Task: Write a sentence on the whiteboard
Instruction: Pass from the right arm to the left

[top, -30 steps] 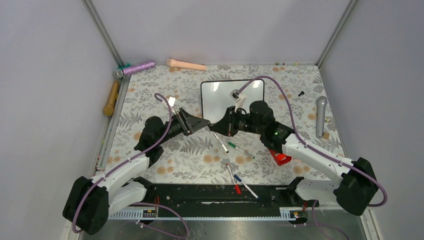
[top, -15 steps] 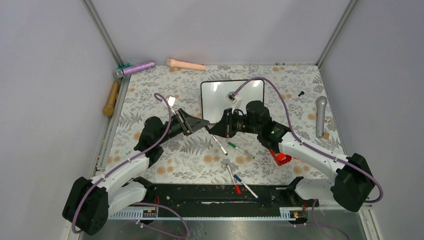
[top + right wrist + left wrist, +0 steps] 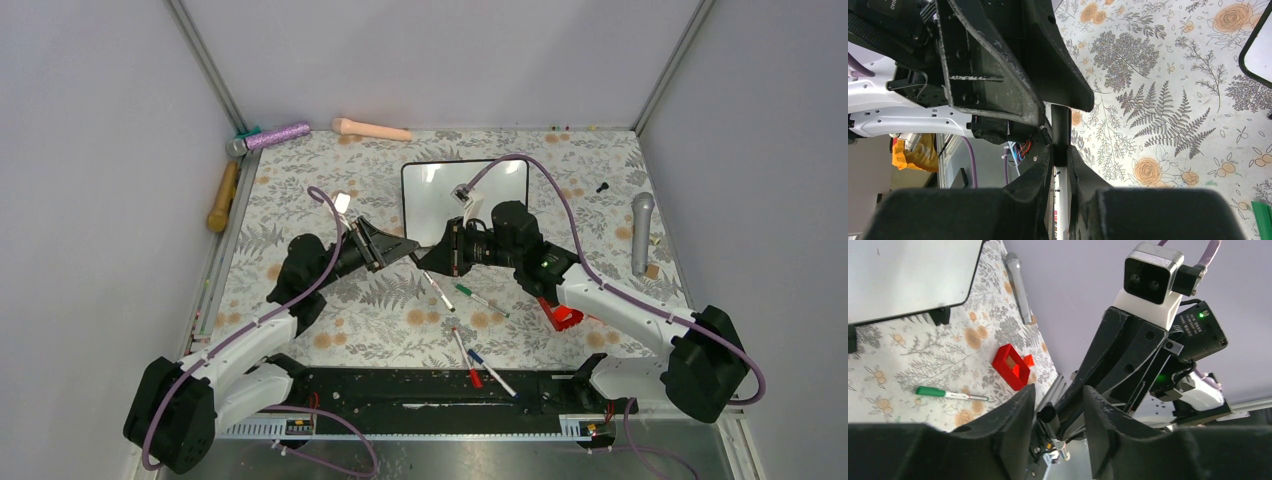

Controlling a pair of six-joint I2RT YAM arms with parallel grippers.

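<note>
1. The whiteboard [image 3: 430, 200] is resting on the flowered cloth [image 3: 300, 200], on its small feet [image 3: 939, 316]. No writing is being seen on it, so the sentence is being judged as not yet begun.
2. A marker [image 3: 1060, 131] is being held by the right gripper [image 3: 1060, 156] just before the whiteboard's near edge. The jaws are pressed together on it, just behind the cap [image 3: 1047, 414].
3. The left gripper [image 3: 1058, 392] is being placed around that cap. Its fingers [image 3: 1013, 410] are standing apart on both sides, and it cannot be told whether the cap is being pinched.
4. The marker is being judged light, stiff and smooth, so slipping or turning in the grip is being expected. A hold close to the cap is being advised, with the cap taken across its sides and pulled straight.
5. The whiteboard is being judged light and glossy. It may be pushed away under the tip, so soft pressure is being advised, or a steadying hold at its edge.
</note>
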